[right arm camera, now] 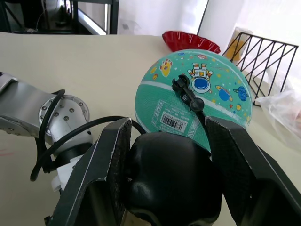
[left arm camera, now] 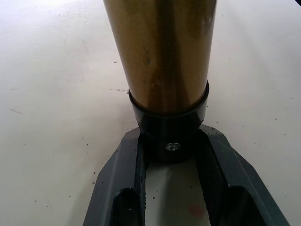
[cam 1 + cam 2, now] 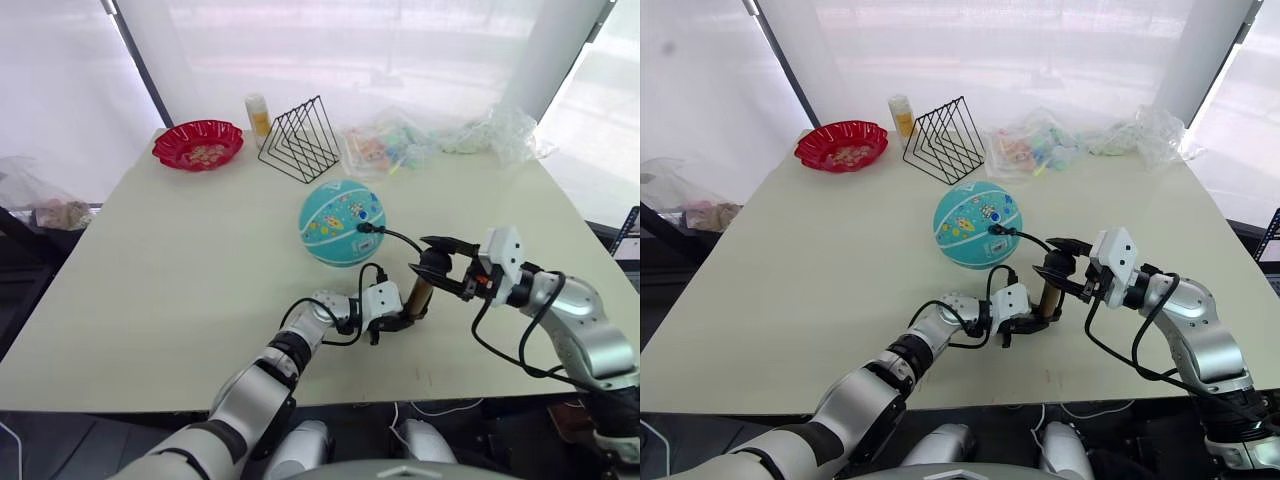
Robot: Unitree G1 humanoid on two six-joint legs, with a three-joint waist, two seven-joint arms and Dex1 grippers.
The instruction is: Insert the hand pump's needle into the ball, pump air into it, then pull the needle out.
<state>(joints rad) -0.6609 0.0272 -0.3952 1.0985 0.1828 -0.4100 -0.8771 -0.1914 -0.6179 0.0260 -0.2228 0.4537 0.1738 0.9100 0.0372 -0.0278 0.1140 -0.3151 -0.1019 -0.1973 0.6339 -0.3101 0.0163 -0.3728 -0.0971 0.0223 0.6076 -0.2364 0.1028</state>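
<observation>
Currently the left pincer [image 3: 403, 318] is narrowed onto the black bottom cap of the pump [image 3: 419, 296], both fingers [image 2: 123, 174] pressed against the cap, holding the brass cylinder up off the bench [image 3: 180, 260]. Right pincer [image 3: 436, 262] is closed around the black handle at the pump's top, one finger [image 1: 106, 165] on each side. Hose [image 3: 395, 236] arcs from the pump to the ball [image 3: 342, 222]; its black fitting sits against the ball's skin, the needle itself too small to make out. Ball rests just beyond the pump. Left forearm lies low across the bench; right arm reaches in from the side, elbow bent.
</observation>
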